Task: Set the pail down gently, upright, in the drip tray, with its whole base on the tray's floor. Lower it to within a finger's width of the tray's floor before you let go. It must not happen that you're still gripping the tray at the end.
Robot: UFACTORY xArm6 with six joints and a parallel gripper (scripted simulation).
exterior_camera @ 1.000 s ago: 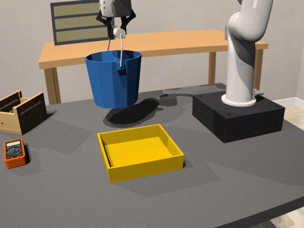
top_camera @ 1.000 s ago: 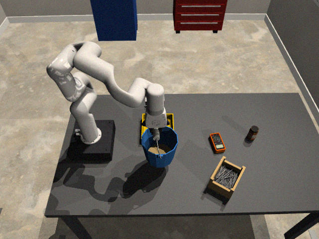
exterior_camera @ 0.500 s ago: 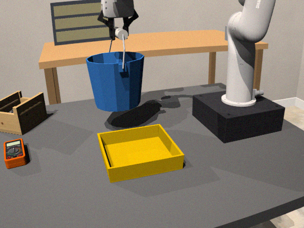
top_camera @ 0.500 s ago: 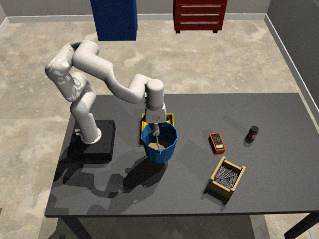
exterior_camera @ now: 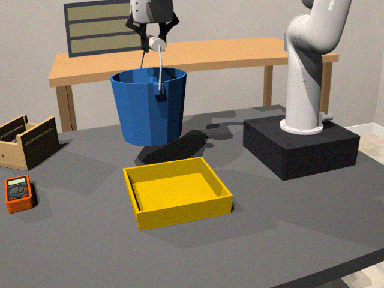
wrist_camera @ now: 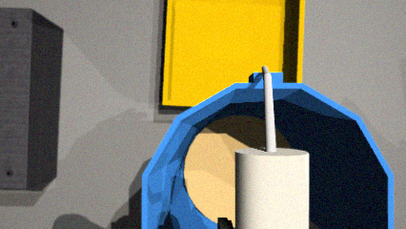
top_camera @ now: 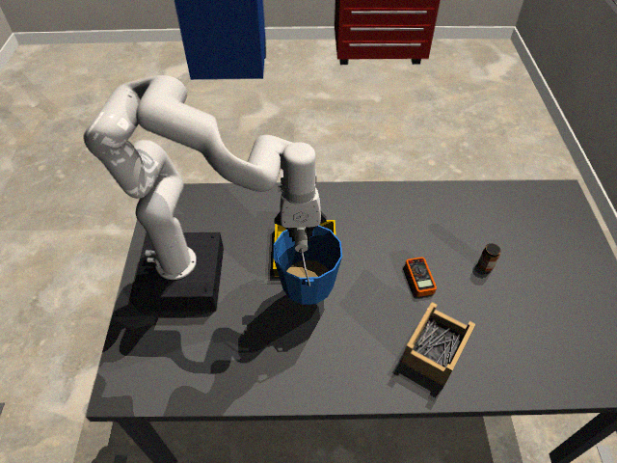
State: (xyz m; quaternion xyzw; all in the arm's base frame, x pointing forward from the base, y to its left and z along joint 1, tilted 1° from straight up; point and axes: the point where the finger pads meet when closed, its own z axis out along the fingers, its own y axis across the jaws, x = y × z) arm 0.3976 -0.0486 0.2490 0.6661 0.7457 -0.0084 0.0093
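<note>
My gripper (exterior_camera: 152, 41) is shut on the white grip of the blue pail's (exterior_camera: 149, 107) wire handle. The pail hangs upright in the air, well above the table. It also shows in the top view (top_camera: 308, 269) and in the wrist view (wrist_camera: 267, 167), where its tan floor is visible. The yellow drip tray (exterior_camera: 176, 191) lies flat on the table, empty. In the top view only the tray's left side and parts of its far edge (top_camera: 304, 230) show behind the pail. In the wrist view the tray (wrist_camera: 229, 48) lies beyond the pail's rim, which overlaps its near edge.
The arm's black base block (exterior_camera: 299, 145) stands beside the tray. An orange multimeter (top_camera: 419, 276), a wooden crate of nails (top_camera: 437, 343) and a small dark jar (top_camera: 488, 258) stand to the right in the top view.
</note>
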